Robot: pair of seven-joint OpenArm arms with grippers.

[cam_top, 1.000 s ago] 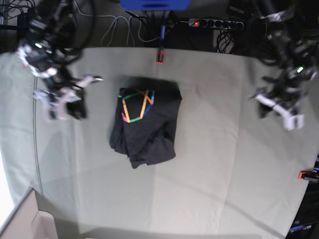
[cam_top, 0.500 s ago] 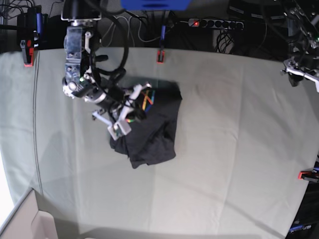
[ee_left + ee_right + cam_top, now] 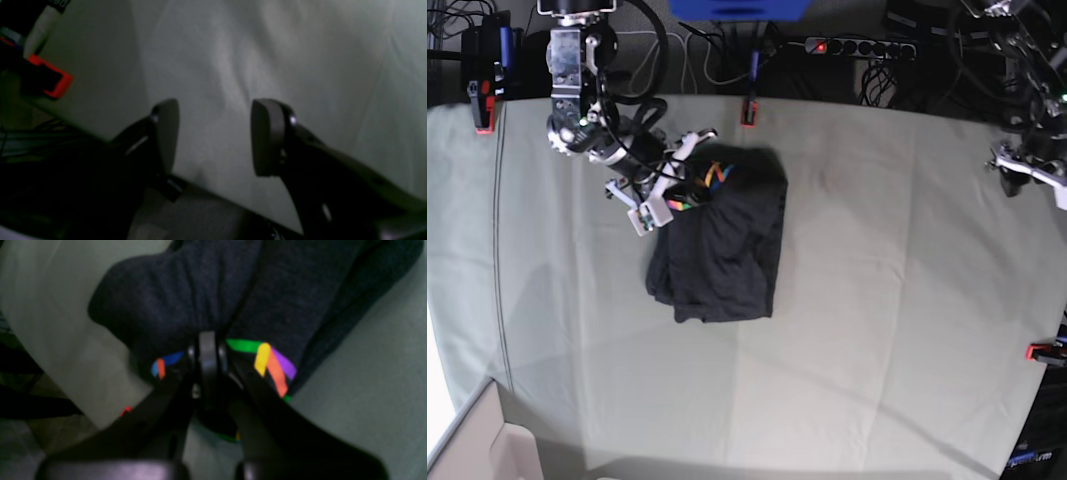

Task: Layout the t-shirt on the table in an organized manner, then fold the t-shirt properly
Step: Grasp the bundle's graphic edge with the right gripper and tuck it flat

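Observation:
The black t-shirt lies bunched in a rough heap left of the middle of the grey-green table. Its coloured line print is gathered at the heap's far left corner. My right gripper is shut on that corner. In the right wrist view the closed fingertips pinch a fold of the dark t-shirt right between the print's stripes. My left gripper hovers at the table's far right edge, away from the shirt. In the left wrist view the left gripper is open over bare table cloth.
Red clamps sit on the table's edges at the far middle, the right and the far left; another clamp shows near the left gripper. A power strip and cables lie behind the table. A beige box fills the near-left corner.
The right gripper has moved down to the shirt's printed corner and closed on it. The left arm shifted slightly along the right edge.

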